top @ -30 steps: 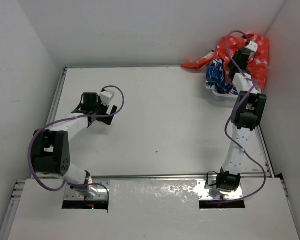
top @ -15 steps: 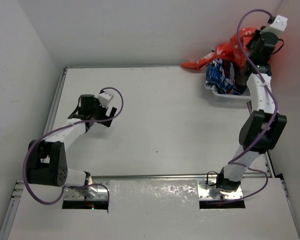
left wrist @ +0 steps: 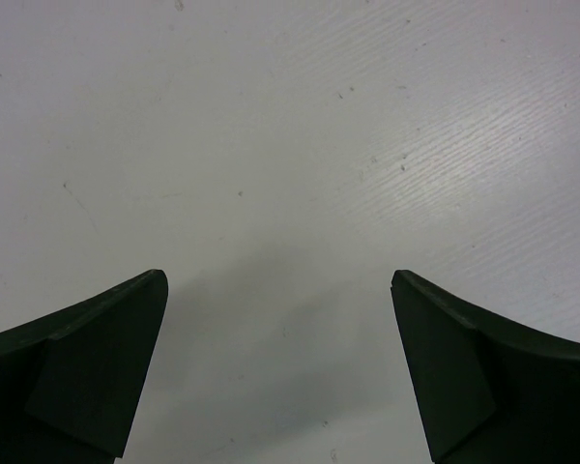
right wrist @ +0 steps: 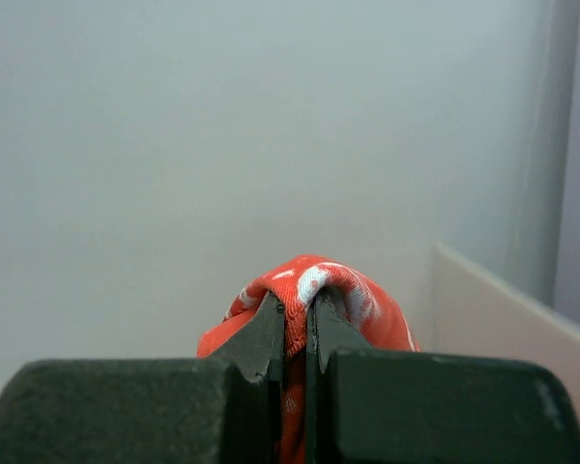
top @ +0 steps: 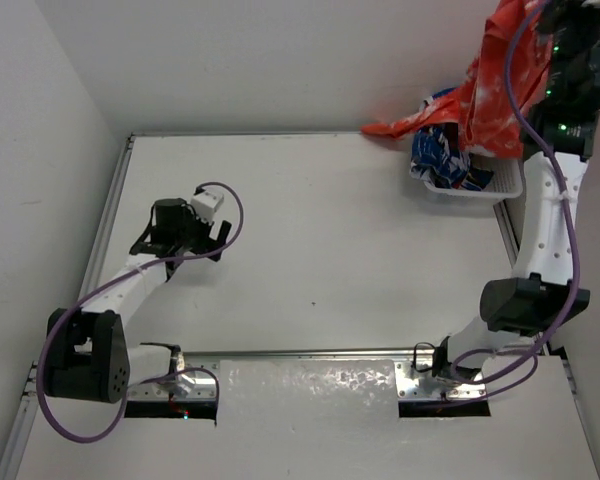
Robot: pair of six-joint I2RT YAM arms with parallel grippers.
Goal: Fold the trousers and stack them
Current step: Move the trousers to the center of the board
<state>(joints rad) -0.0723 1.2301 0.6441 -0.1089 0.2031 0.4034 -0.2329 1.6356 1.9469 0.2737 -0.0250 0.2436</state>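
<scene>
Pinching a fold of the trousers (right wrist: 314, 280) between its closed jaws, the right tool (right wrist: 296, 319) sits high above the far right corner, and the red-orange cloth hangs down from it in a bunched drape. The lower part of the cloth lies in the white basket (top: 507, 186) at that corner, beside a blue patterned garment (top: 438, 150). One end trails out over the basket's left side toward the far edge of the surface (top: 330, 250); whether it touches there I cannot tell. The left tool (left wrist: 278, 285) hovers well apart, low over the left half of the surface, jaws spread wide and holding nothing. The step in hand looks like the fetch: drawing the trousers out of the basket, with no folding yet begun. The next move likely calls for carrying the cloth to the middle of the surface, high enough that the trailing end comes out of the basket without dragging the blue garment along. It would then be laid flat so the left tool can take a second hold and help spread the legs.
</scene>
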